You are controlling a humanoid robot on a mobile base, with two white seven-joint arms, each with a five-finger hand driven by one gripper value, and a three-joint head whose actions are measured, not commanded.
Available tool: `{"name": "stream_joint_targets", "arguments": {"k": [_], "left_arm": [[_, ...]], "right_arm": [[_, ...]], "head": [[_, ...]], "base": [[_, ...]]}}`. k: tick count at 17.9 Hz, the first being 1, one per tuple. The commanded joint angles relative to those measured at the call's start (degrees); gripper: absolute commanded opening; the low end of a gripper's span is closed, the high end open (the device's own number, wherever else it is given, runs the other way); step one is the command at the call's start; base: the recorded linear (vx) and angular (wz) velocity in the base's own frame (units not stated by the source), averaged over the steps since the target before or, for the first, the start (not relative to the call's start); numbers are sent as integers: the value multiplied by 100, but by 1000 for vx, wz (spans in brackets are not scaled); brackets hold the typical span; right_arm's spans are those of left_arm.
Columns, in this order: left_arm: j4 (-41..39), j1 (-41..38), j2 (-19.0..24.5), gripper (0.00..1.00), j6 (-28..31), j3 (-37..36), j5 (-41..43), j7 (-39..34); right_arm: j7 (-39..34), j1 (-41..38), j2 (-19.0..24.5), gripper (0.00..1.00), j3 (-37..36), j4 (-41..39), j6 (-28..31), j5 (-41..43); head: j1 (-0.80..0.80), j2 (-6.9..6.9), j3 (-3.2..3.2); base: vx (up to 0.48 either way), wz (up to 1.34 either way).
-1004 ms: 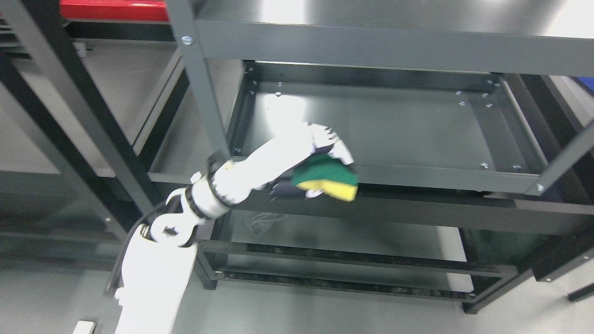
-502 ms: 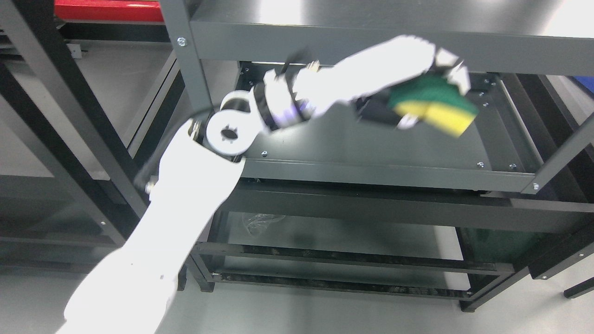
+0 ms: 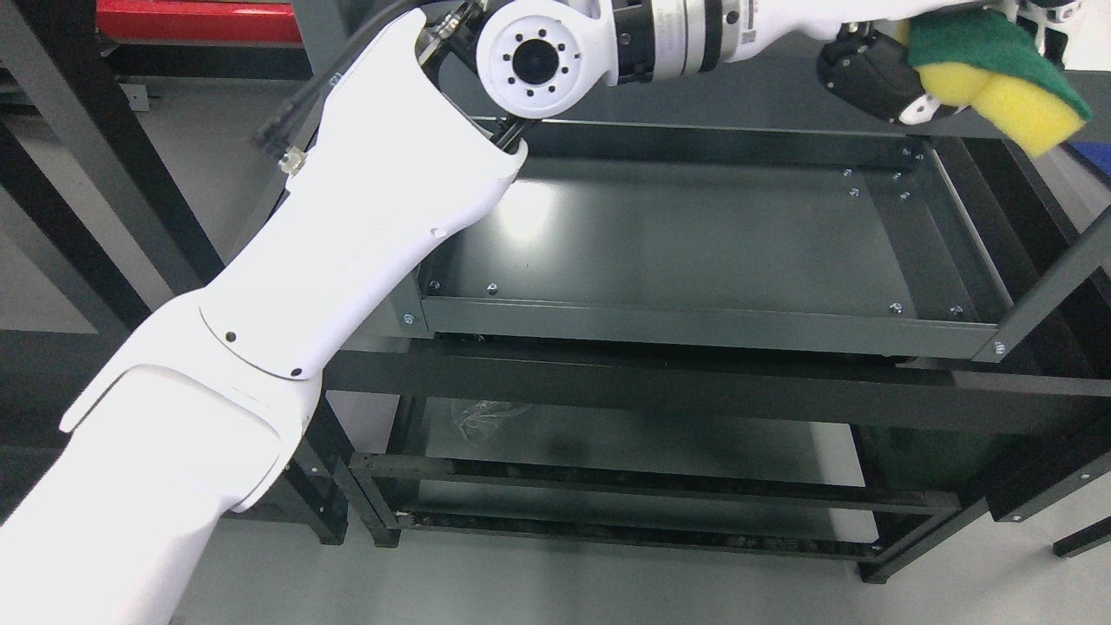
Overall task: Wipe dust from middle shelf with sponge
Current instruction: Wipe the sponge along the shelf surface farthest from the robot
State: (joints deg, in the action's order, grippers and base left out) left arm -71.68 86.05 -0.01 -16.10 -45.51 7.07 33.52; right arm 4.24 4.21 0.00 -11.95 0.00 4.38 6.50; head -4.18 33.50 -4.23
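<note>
Head view: left hand (image 3: pixel 920 61) grips yellow sponge (image 3: pixel 998 74), green-topped, tilted.

A red panel (image 3: pixel 200 22) shows at the top left, behind a dark frame (image 3: pixel 82 156) that stands left of the rack. Crumpled clear plastic (image 3: pixel 486 415) lies on the bottom shelf (image 3: pixel 651 443), near its left end. Grey floor (image 3: pixel 608 582) spreads below.
</note>
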Motion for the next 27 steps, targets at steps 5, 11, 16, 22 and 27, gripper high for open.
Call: {"name": "stream_joint_targets", "arguments": {"k": [5,11,16,22,27], "left_arm": [[453,553,101,1,-418,-995,1261,717],[410,361,101,1,-954,-231,1306,1490],[-99,-96,736,0,-1764,849,1289,2439],[-653,-597,2169,1,-2713,1790,1175,2704],[-1243,-870,3531,2,-2845,2142,314,2897]], "right_arm": [[-2,0,-100,100,-1,-100,2,0],[-2,0,-100,100,-1,-100,2,0],[-2,0,-100,100,-1,-100,2,0],[-2,0,-100,100,-1,-100,2,0],[-2,0,-100,100,-1,-100,2,0]], "head": [[0,0,0],[0,-1,0],[0,-1,0],[0,-1,0],[0,-1,0]], "base": [[-8,6],[1,13],[0,0],[0,0],[0,0]]}}
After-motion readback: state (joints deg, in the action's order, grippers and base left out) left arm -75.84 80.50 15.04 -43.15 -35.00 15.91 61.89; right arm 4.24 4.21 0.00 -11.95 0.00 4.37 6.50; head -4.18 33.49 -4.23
